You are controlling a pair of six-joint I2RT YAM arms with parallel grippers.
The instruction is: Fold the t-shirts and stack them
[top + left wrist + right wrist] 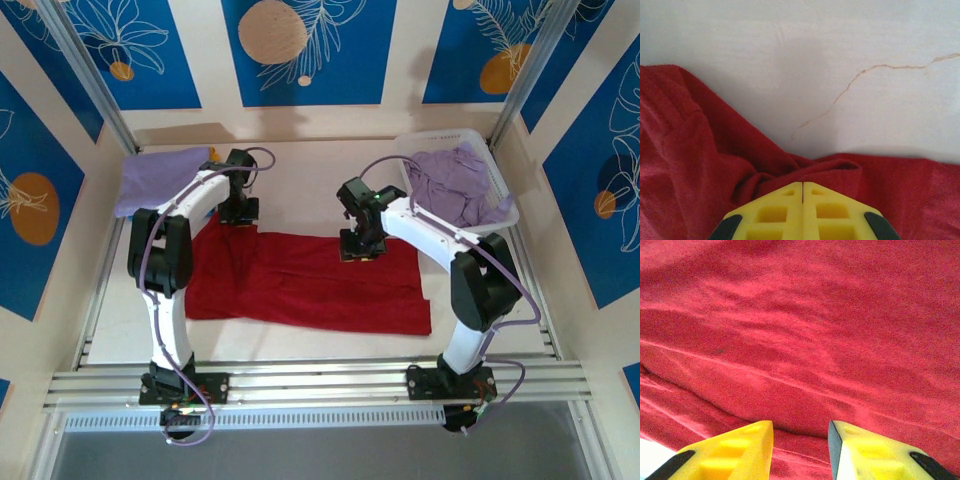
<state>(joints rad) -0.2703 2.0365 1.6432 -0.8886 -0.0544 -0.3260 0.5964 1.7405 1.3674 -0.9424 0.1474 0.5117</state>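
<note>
On my feed the bench (300,190) is a pale cream top. A dark red t-shirt (310,285) lies spread across its middle, bunched at its far left edge. A folded lavender t-shirt (150,178) sits in the far left corner, a white basket (440,138) in the far right, and I see a thin brownish line (860,75) on the bare surface beyond the red cloth

place: robot lab cell | cues: aluminium rails (320,382), blue printed panels (350,60)

White basket (445,136), far-rt corner of table (300,190)
</note>
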